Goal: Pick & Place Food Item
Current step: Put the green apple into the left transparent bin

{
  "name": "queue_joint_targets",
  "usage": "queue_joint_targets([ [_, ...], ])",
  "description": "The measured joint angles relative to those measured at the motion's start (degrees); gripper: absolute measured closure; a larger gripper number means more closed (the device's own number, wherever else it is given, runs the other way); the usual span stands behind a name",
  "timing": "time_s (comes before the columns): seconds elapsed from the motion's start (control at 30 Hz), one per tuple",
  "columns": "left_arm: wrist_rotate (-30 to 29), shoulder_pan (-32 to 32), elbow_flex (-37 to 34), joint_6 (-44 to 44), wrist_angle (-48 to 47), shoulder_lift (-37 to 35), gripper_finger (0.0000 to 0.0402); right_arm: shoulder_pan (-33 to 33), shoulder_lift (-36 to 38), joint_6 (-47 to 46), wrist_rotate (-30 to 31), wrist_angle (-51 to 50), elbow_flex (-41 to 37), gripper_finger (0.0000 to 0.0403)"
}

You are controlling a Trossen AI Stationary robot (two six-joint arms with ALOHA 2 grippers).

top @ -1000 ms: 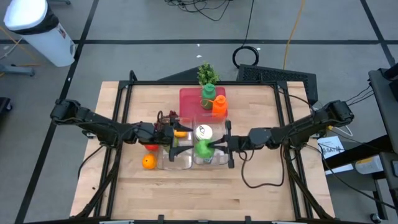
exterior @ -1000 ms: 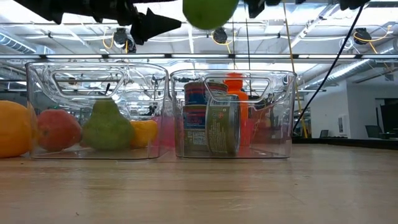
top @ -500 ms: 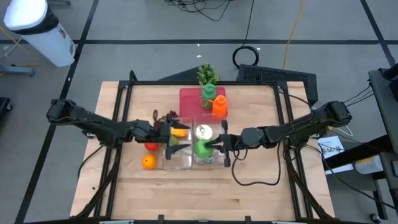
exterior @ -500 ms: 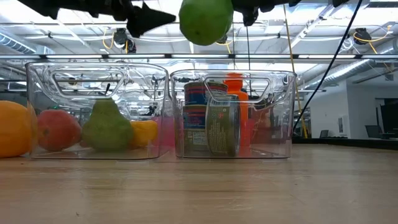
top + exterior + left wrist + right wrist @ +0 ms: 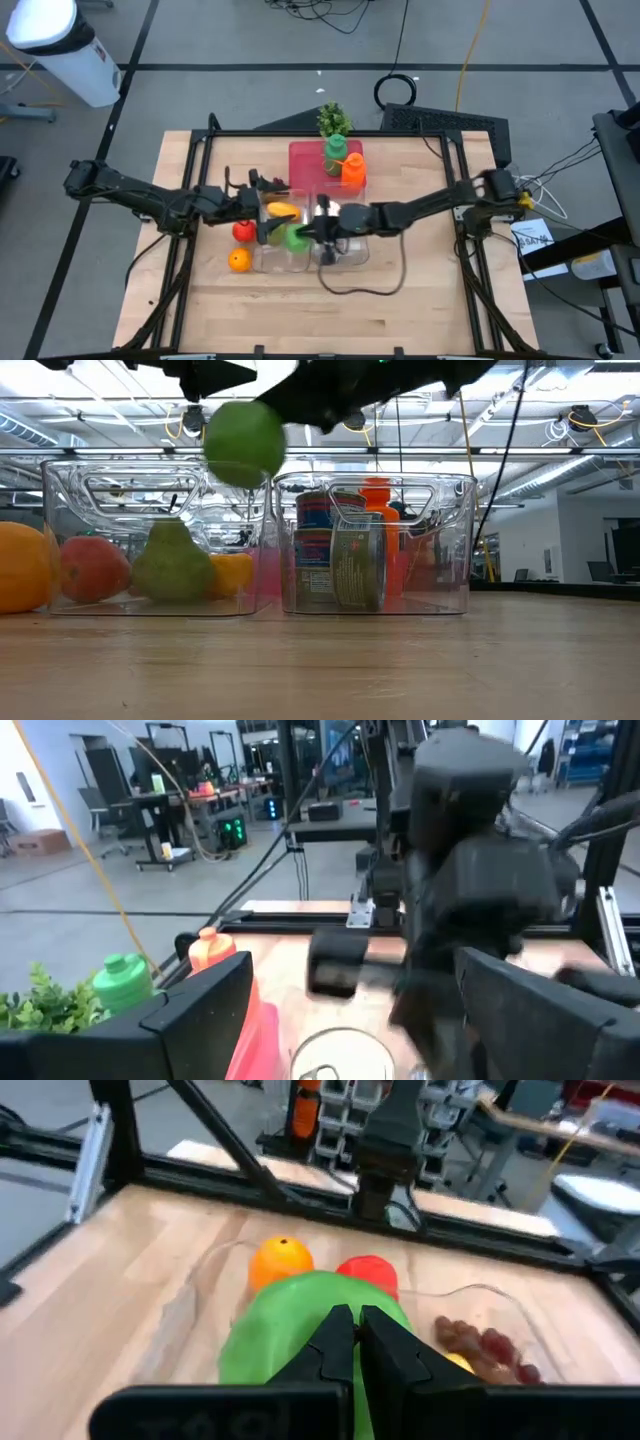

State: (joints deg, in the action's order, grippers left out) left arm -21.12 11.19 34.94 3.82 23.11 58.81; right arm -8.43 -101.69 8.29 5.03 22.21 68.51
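1. my right jaws (image 5: 303,237) are clenched on the green apple (image 5: 243,443), held above the left clear bin (image 5: 155,540).
2. below the apple, in that bin: a pear (image 5: 172,565) and a lemon (image 5: 232,573).
3. my left jaws (image 5: 258,207) stand released, just beside the right jaws, over the same bin.
4. an orange (image 5: 238,261) sits on the surface (image 5: 420,290) outside the bin.

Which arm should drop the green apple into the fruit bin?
Right. The right gripper holds the green apple above the fruit bin; the left gripper hangs open, empty.
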Motion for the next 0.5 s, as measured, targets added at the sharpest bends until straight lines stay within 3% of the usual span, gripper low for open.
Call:
queue_joint_targets([
  [0.2,0.01,0.03,0.0,-0.11,-1.95,0.0,0.005,2.64,-7.62,0.83,-0.71,-7.52,7.08,0.0403],
  [0.5,0.04,0.03,0.0,-1.6,-2.25,0.0,0.005,4.48,-9.14,2.77,-0.64,-9.04,7.68,0.0403],
])
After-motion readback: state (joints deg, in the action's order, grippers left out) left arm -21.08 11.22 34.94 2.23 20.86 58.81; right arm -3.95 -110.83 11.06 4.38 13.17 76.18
